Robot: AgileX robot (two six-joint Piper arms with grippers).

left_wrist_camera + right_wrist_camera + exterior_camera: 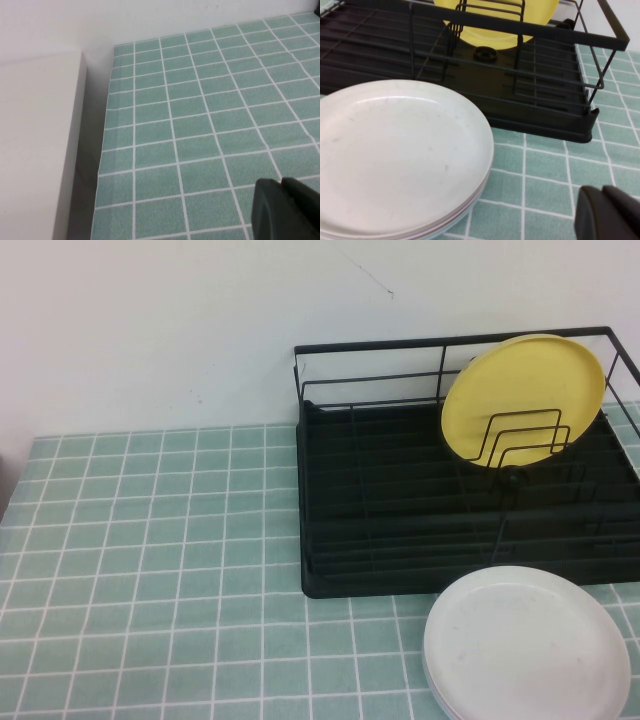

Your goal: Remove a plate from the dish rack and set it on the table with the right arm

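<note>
The yellow plate stands upright against the wire dividers in the right half of the black dish rack. It also shows in the right wrist view, behind the rack's front rail. My right gripper is shut and empty, low over the green grid table, in front of the rack and beside the white plates. My left gripper is shut and empty above the table's left part. Neither gripper shows in the high view.
A stack of white plates lies on the table in front of the rack's right end, also in the right wrist view. A white wall stands behind. A pale ledge borders the table's left edge.
</note>
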